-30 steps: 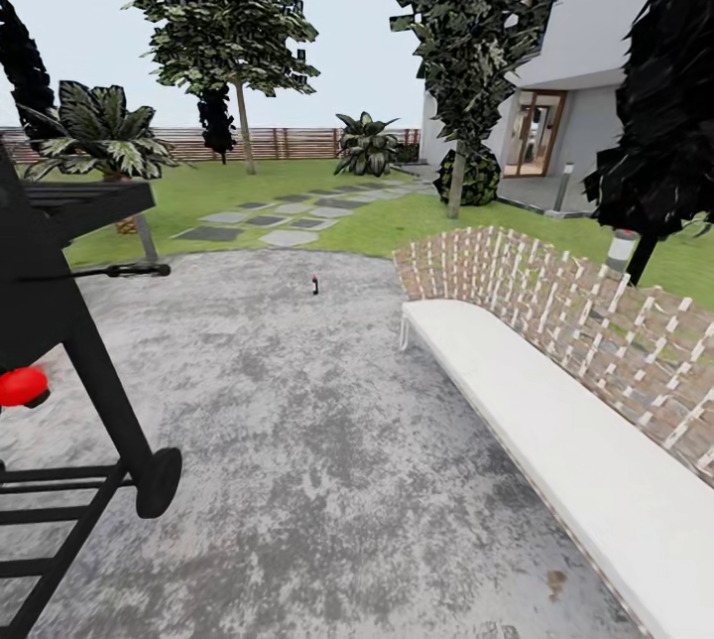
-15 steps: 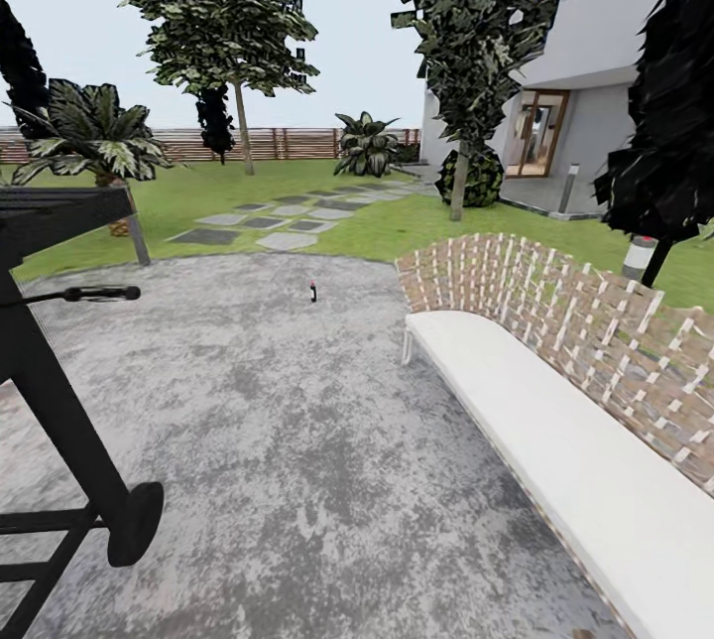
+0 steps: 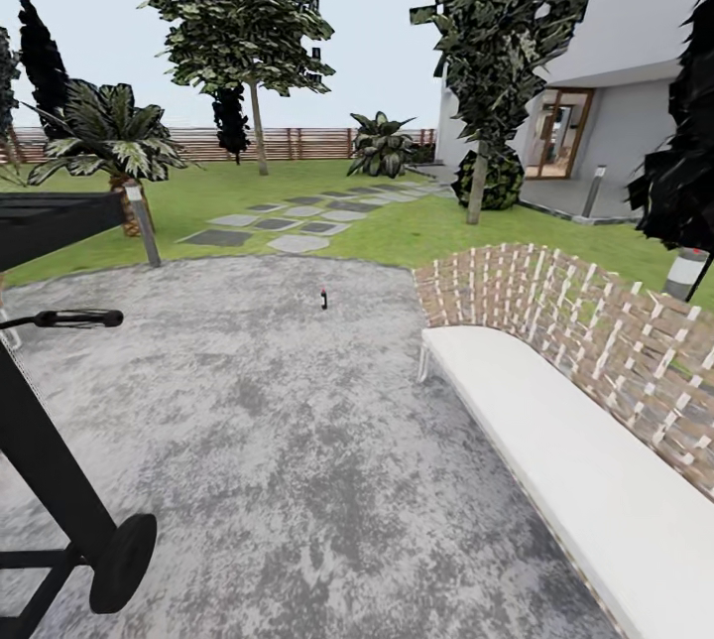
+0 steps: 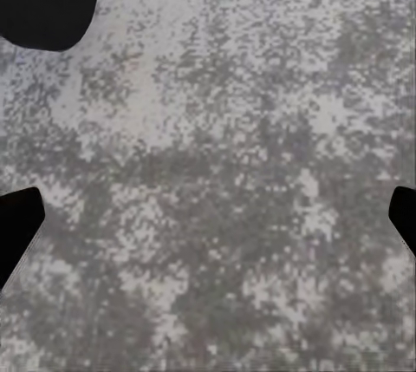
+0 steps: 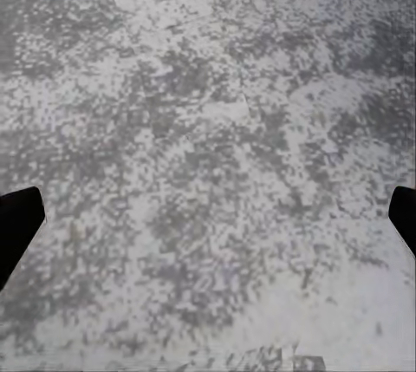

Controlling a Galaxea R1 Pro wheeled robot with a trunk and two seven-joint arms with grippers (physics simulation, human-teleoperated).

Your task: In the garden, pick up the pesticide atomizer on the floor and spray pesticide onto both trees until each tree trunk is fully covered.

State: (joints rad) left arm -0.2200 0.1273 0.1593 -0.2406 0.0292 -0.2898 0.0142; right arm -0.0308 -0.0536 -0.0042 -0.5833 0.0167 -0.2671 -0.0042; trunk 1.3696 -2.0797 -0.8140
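Grey mottled paving (image 3: pixel 297 441) stretches ahead; far off on it stands a tiny dark object (image 3: pixel 323 299), too small to identify, probably the pesticide atomizer. A black grill (image 3: pixel 50 401) is cut off at left. Both grippers' fingertips (image 4: pixel 17 225) (image 5: pixel 17 220) sit spread wide over bare paving.

The left gripper (image 4: pixel 208 216) hangs above the mottled grey paving (image 4: pixel 225 129), pointing down at it. Its two dark fingertips (image 4: pixel 16 225) show at opposite edges of the left wrist view, spread wide apart with nothing between them. The right gripper (image 5: pixel 208 225) likewise points down at the paving, its dark fingertips (image 5: pixel 17 220) set far apart at opposite edges of the right wrist view, holding nothing and clear of the ground.
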